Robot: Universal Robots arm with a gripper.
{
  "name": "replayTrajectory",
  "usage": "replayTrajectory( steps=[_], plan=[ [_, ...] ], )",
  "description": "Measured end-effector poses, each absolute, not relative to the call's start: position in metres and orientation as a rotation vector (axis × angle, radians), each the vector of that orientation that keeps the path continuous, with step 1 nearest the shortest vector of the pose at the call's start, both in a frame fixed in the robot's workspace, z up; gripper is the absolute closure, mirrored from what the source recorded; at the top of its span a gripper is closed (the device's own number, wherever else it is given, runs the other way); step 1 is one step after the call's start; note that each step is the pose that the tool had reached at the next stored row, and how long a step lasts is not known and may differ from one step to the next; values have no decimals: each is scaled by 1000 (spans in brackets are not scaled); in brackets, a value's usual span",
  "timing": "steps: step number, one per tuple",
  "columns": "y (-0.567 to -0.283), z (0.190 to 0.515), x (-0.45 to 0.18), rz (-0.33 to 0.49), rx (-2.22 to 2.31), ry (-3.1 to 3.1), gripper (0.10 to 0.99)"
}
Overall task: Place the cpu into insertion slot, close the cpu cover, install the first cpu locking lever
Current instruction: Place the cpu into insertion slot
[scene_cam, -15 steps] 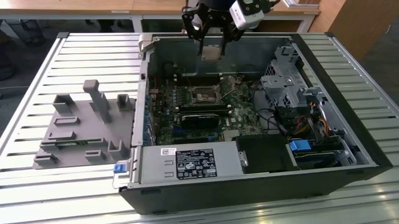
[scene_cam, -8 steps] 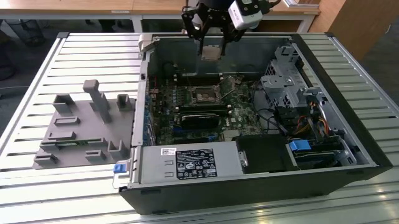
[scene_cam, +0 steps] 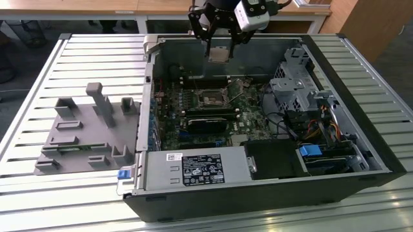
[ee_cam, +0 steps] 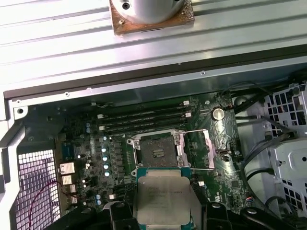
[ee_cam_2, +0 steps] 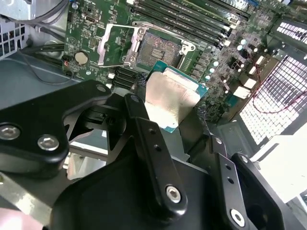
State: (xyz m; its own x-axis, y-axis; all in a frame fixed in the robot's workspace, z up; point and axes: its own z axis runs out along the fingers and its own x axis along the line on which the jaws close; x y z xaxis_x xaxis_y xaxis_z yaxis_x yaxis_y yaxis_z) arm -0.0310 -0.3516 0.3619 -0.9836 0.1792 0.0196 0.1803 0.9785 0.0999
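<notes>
Claw (scene_cam: 219,49) grips cpu (scene_cam: 219,56); first wrist view: insertion slot (ee_cam: 157,152) prob. uncovered.

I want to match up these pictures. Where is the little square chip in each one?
Exterior view: the chip is held in the jaws, up in the air over the socket.
Second wrist view: the chip is between the jaws, next to the socket.
First wrist view: the chip is between the jaws, next to the socket.
Shared landmark: the empty square socket.
</notes>
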Motion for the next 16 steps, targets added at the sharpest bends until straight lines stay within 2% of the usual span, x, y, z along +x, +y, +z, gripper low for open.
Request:
replayTrajectory(
  steps=[16],
  plan=[
    [-352,362,-31,-152,-399,-3106,557]
  ],
)
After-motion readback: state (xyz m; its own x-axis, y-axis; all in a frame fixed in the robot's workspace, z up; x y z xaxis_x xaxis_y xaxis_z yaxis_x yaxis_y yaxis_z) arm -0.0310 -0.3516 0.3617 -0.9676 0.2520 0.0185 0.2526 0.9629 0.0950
